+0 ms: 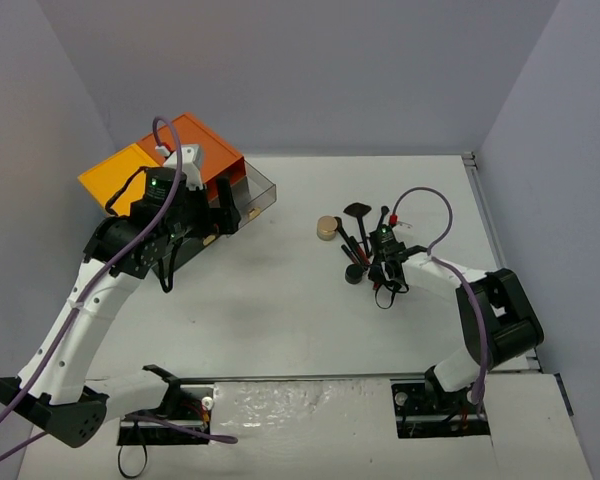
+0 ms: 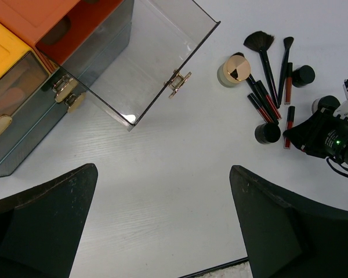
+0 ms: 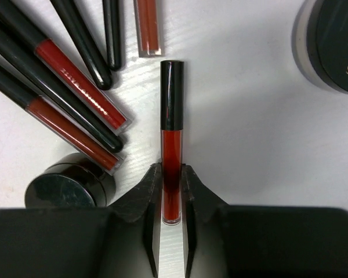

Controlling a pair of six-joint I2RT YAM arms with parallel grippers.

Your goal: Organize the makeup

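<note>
The makeup lies in a cluster on the white table right of centre. A slim red tube with a black cap [image 3: 171, 145] lies flat there, and my right gripper [image 3: 171, 171] is shut on its lower end. Beside it are more red-and-black pencils [image 3: 75, 78], a round black compact [image 3: 69, 186] and another round pot [image 3: 330, 40]. The left wrist view shows a gold-lidded jar [image 2: 234, 69], a fan brush [image 2: 261, 49] and the right gripper [image 2: 319, 136] among them. My left gripper [image 2: 162, 169] hangs open over bare table near the cabinet, with nothing between its fingers.
A dark green cabinet with an orange and yellow top [image 1: 160, 165] stands at the back left. Its clear drawer [image 2: 151, 58] is pulled out towards the middle. Grey walls close in the table on three sides.
</note>
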